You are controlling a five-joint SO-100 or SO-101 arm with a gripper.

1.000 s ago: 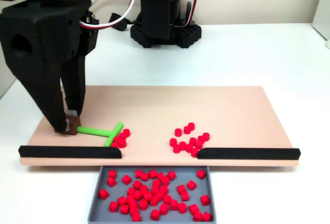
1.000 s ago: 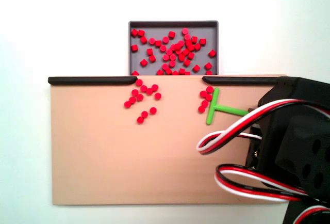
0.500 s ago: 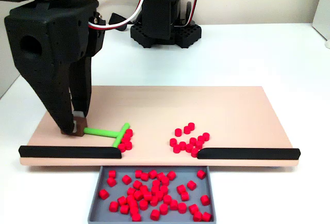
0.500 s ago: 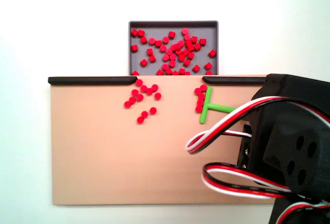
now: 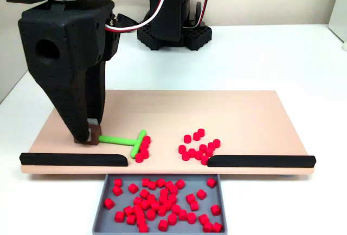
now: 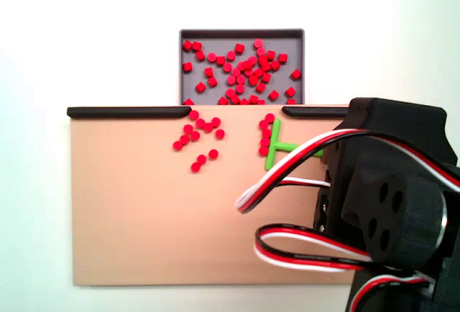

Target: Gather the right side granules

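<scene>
A flat board is laid on the tabletop, and a tray full of pellets is set just in front of the board's near edge in a fixed view. Two rails are placed along that edge, with a gap between them above the tray. In that view the T-shaped tool is laid on the board's left part, its stem held at the pincer. The small bunch of pellets is touched by the tool's crossbar, on its right. The bigger bunch is found further right, near the right rail.
</scene>
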